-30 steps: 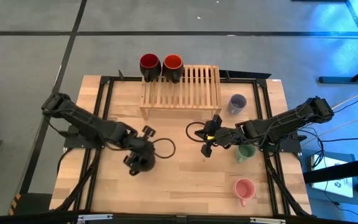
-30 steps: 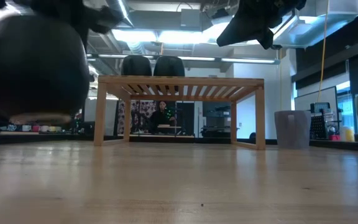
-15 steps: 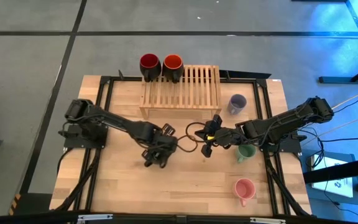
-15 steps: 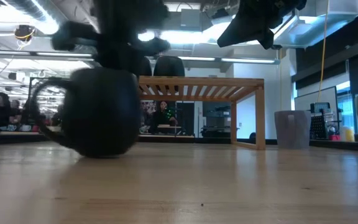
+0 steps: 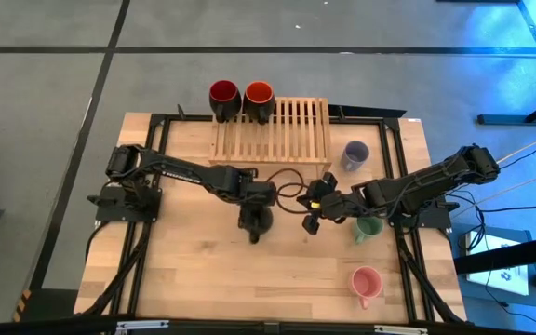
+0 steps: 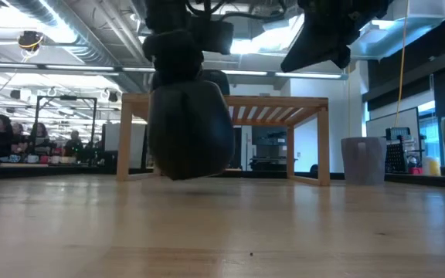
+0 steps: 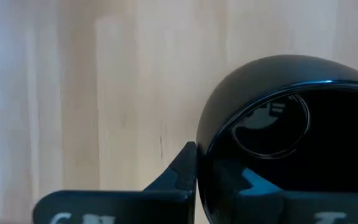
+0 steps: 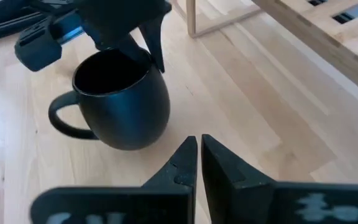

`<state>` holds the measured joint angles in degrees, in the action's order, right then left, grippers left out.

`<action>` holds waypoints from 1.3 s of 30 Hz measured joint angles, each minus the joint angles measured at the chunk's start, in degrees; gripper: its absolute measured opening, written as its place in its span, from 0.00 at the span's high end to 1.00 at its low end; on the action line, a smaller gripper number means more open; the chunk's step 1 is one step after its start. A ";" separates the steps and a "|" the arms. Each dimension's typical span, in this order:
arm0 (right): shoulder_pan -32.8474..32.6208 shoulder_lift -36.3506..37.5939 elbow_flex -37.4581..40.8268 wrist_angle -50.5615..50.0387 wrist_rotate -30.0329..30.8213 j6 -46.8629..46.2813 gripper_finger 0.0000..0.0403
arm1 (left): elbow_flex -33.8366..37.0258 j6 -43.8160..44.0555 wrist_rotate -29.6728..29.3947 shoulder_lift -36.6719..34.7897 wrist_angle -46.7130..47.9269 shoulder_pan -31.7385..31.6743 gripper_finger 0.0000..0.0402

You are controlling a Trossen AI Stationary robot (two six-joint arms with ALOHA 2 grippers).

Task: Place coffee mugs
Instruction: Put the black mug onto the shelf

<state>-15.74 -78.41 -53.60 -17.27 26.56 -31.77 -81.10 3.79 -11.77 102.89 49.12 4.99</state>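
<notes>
Left claw (image 8: 143, 34) pinching black mug (image 8: 122, 99) by rim, mug hanging tilted; I fear slip. Right claw (image 8: 199, 163) pressed together, near: collision risk.

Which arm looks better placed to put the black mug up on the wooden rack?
The left. Its gripper is already shut on the black mug, held off the table just in front of the rack. The right gripper is shut on nothing, beside it.
</notes>
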 joint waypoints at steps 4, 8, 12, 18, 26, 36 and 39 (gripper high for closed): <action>-0.01 0.00 0.00 -0.89 -0.17 -1.22 0.89 | 0.00 10.05 -0.58 0.00 0.42 -0.26 0.97; -0.01 0.00 0.00 -1.35 -1.07 -1.16 0.76 | 0.00 17.09 -0.80 0.00 -0.35 -0.26 0.97; -0.03 0.00 0.00 -1.37 -2.06 -1.04 0.65 | 0.00 20.88 -0.85 0.00 -1.13 -0.56 0.97; -4.82 -1.98 -0.05 2.41 -2.51 1.25 0.58 | 0.00 26.59 -1.07 0.00 -2.11 -2.49 0.97; -13.20 -9.71 0.01 9.54 12.11 -3.97 0.58 | 0.00 28.48 -0.68 0.00 -4.63 -4.57 0.97; -16.93 -19.91 -0.06 21.06 26.88 -6.63 0.58 | -0.02 28.82 2.02 -0.07 -9.47 -4.85 0.97; -16.94 -21.74 0.00 21.00 29.88 -6.61 0.58 | -0.02 28.75 1.99 -0.07 -9.55 -4.89 0.97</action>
<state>-32.68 -100.15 -53.60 3.73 56.44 -38.39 -81.12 32.53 -9.78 102.83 39.57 0.10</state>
